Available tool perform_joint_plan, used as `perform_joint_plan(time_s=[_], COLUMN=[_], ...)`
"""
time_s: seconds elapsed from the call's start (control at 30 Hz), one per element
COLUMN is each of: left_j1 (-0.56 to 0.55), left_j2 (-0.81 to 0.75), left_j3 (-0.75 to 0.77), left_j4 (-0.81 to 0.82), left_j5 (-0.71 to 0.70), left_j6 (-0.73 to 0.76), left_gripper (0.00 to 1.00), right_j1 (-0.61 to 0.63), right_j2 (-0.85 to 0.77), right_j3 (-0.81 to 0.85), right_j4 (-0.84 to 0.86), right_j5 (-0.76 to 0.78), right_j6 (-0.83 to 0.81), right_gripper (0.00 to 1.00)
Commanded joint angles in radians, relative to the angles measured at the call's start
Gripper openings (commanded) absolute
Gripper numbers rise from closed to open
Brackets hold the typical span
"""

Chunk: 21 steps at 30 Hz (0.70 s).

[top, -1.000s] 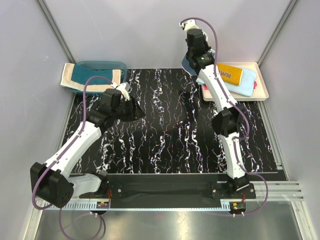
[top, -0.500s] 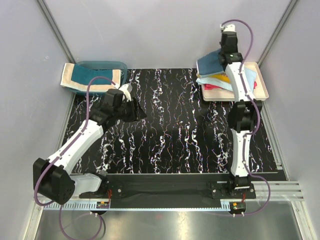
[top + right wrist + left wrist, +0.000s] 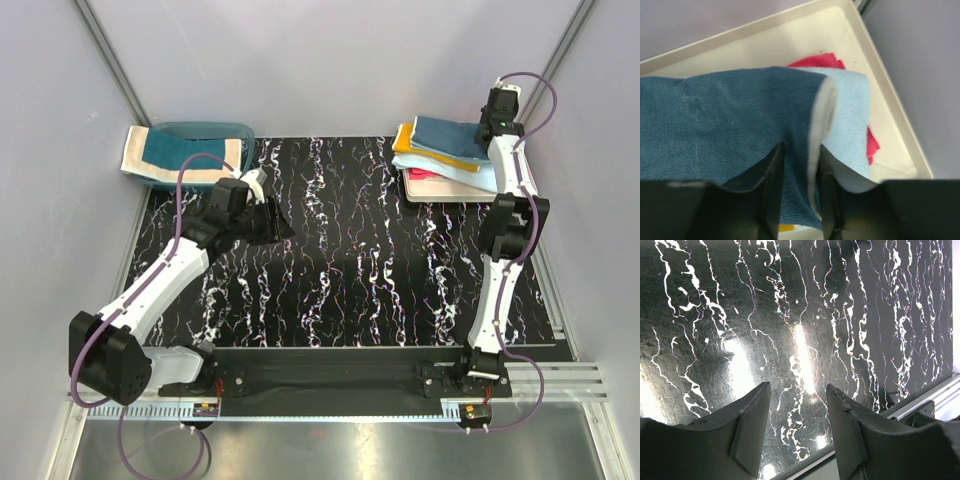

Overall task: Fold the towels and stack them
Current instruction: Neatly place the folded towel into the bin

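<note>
My right gripper (image 3: 487, 130) is opening around the folded dusty blue towel (image 3: 445, 132), which lies on top of the stack in the cream tray (image 3: 440, 197). Under it are the orange-yellow towel (image 3: 425, 150), the plain light blue towel (image 3: 470, 170) and the red towel (image 3: 420, 176). In the right wrist view my right gripper (image 3: 800, 150) is letting go of the dusty blue towel (image 3: 725, 115) at its folded edge, over the light blue towel (image 3: 850, 110) and the red towel (image 3: 817, 61). The dark teal towel with cream border (image 3: 175, 160) hangs over the basin. My left gripper (image 3: 275, 222) (image 3: 797, 387) is open and empty above the table.
The translucent teal basin (image 3: 205, 128) stands at the back left corner. The cream tray wall (image 3: 790, 35) runs close to the grey side walls at the back right. The black marbled table (image 3: 790, 300) lies under my left gripper, and its front rail (image 3: 935, 395) shows.
My right arm has swung from the back middle to the far right, carrying the dusty blue towel onto the stack in the tray. My left arm has barely moved.
</note>
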Motion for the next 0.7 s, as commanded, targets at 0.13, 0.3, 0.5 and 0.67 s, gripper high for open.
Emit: perform_joint_plan(time_s=[0.13,0.3,0.5,0.67], left_j1=[0.005,0.006,0.005,0.005], left_j2=[-0.008,-0.013,-0.019,-0.022], left_j3=[-0.004,-0.005,-0.004,-0.002], left_j4=[0.044,0.05,0.056,0.064], left_j5=[0.033,0.033,0.034,0.035], left_j6=[0.0,-0.003,-0.006,-0.014], left_gripper=[0.54,0.54,0.55,0.56], right_j1=[-0.029,-0.046,-0.077,-0.077], right_j2=[-0.002,0.003,-0.054,-0.201], right_j3=[0.009,0.073,0.112,-0.032], right_j4=[-0.027,-0.105,-0.207,-0.189], right_j5=[-0.105,-0.086,-0.078,-0.217], right_j6=[0.13,0.176,0.283,0.371], right_gripper=[0.64,0.82,1.0,1.0])
